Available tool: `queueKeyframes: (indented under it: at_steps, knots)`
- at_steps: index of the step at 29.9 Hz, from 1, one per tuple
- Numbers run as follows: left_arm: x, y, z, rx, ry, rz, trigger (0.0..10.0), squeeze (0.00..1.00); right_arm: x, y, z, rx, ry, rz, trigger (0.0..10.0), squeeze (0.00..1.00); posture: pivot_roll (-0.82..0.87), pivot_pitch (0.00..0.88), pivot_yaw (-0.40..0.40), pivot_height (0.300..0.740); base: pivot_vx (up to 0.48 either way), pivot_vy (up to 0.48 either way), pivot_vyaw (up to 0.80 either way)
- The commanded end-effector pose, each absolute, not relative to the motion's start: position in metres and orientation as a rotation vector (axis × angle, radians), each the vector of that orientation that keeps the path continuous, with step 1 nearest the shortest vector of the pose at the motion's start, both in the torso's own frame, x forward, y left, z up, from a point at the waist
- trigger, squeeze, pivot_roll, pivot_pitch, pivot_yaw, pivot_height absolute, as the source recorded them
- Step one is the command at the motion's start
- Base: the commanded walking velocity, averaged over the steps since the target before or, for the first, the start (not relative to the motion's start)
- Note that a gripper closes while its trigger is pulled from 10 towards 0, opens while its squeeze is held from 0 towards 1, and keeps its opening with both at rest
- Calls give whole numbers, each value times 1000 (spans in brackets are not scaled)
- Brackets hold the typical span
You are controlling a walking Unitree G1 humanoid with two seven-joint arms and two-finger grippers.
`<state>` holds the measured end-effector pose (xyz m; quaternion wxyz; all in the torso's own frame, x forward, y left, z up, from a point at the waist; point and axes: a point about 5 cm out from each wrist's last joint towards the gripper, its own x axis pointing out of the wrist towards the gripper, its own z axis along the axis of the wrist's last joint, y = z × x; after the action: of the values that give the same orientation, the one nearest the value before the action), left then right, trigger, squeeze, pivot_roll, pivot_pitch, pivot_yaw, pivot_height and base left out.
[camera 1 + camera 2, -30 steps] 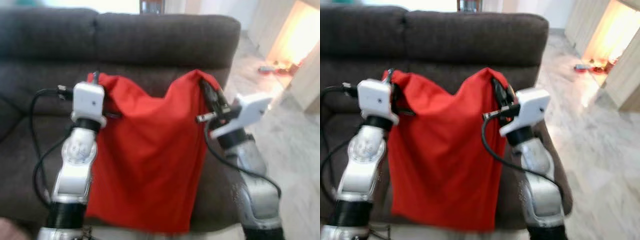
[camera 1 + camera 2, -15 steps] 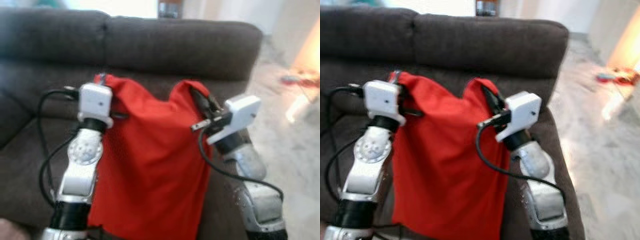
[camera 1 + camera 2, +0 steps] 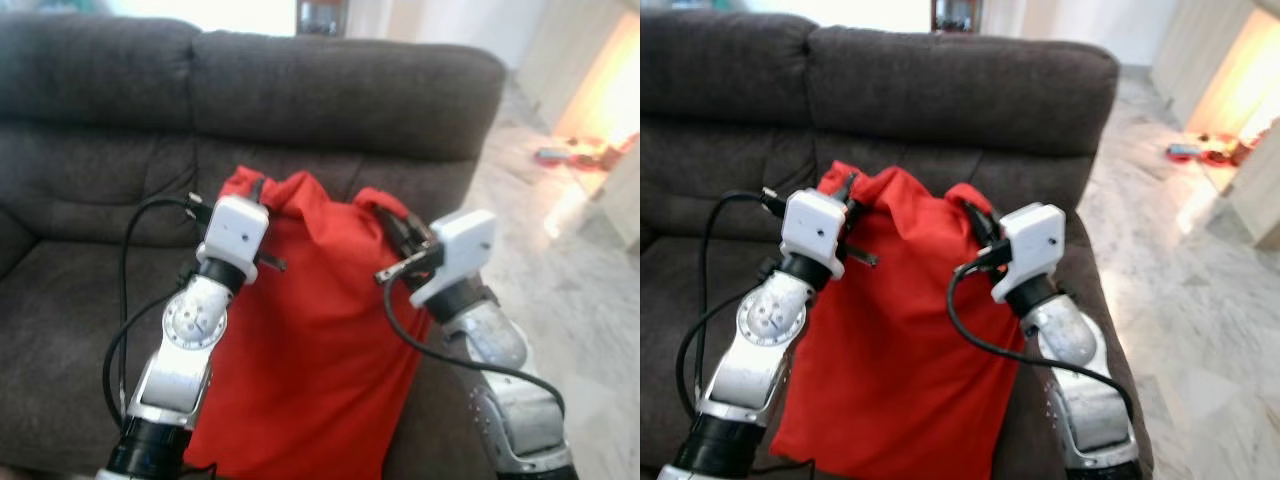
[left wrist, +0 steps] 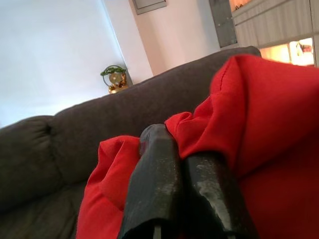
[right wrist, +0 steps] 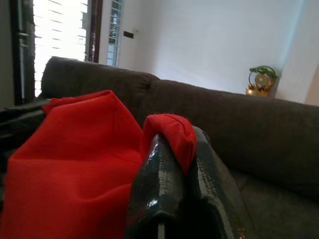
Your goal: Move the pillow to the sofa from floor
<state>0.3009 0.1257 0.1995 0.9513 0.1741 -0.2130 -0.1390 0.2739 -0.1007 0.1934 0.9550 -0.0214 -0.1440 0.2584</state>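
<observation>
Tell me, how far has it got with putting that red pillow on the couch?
Done: the red pillow is off the floor, hanging in front of the dark sofa. In hand: the left gripper and right gripper each pinch an upper corner, fingers closed on the fabric. Left: it has not been let go, so setting it down on the seat and releasing remains.

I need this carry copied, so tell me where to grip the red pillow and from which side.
Grip the pillow at its two top corners, reaching from its front. It is limp and hangs bunched between them. The left claw and the right claw each pinch a corner that way.
</observation>
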Motion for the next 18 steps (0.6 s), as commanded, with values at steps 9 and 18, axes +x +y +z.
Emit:
queueKeyframes:
  at_steps: [9,18]
  knots:
    - [297,113,194,397,-432,-362,10000,1000,270,-91,197,-52,-307,601,10000,1000,73,1,-46,740,0,0,0]
    - [297,111,194,417,-438,-375,10000,1000,270,-90,196,-56,-308,601,10000,1000,75,9,-48,740,0,0,0]
